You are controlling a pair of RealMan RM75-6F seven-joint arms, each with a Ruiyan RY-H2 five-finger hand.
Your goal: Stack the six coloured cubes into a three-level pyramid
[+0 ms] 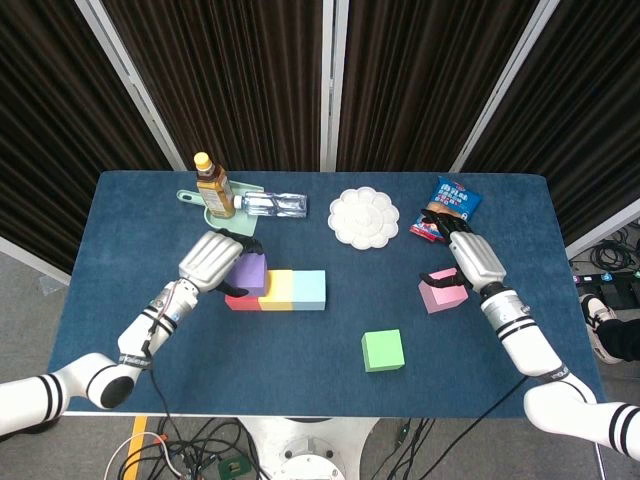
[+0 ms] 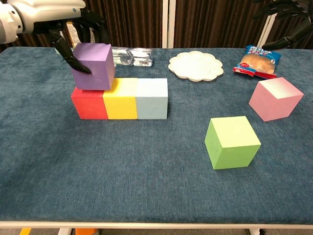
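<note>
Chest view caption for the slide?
Left hand holds purple cube over the red cube of the base row.

Bright even overhead light, soft faint shadows under objects, sharp focus, no glare, dark curtains behind.

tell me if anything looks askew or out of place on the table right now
The pink cube sits rotated, corner toward the camera, unlike the squared-up row. A clear water bottle lies on its side beside the upright tea bottle. Nothing looks spilled or damaged.
</note>
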